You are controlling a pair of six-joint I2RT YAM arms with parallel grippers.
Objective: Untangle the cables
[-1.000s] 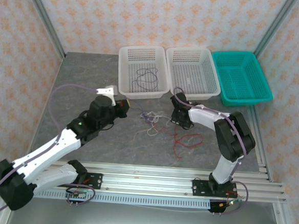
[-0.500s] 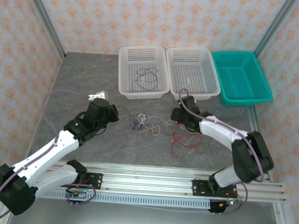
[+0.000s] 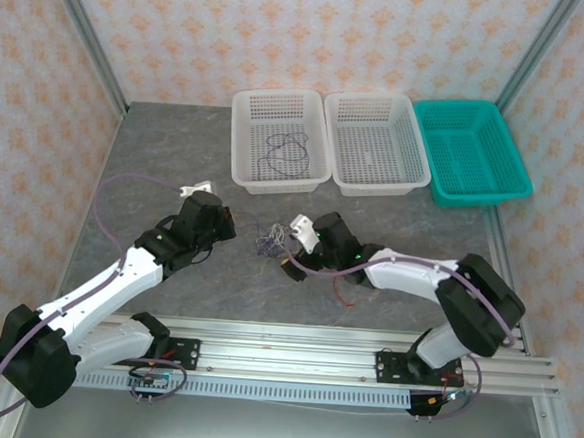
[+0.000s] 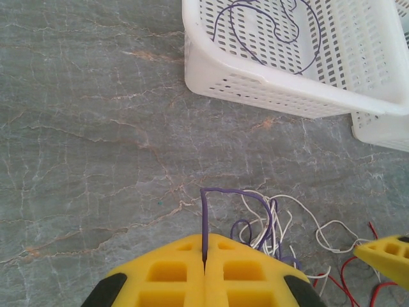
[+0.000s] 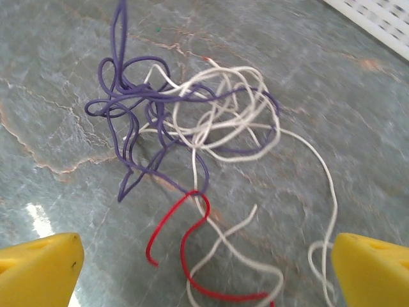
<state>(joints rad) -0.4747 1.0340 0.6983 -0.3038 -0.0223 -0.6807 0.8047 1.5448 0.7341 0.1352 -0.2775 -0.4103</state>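
Purple strand pinched, other claw arriving

Nearest, the left gripper point(image 4: 204, 256) is clenched on the purple wire point(image 4: 204, 217), anchoring the cables point(image 5: 192, 121) on the grey table point(image 3: 176, 151). Across, the right gripper point(image 5: 206, 268) hangs spread above them; half a second back it sat nearer the middle basket point(image 3: 372, 144). Next, I'd say, it must nip one white or red loop and draw away gently

White basket point(image 3: 278, 95), second white basket point(image 3: 371, 97), teal basket point(image 3: 458, 103), on grey table point(image 3: 166, 150)
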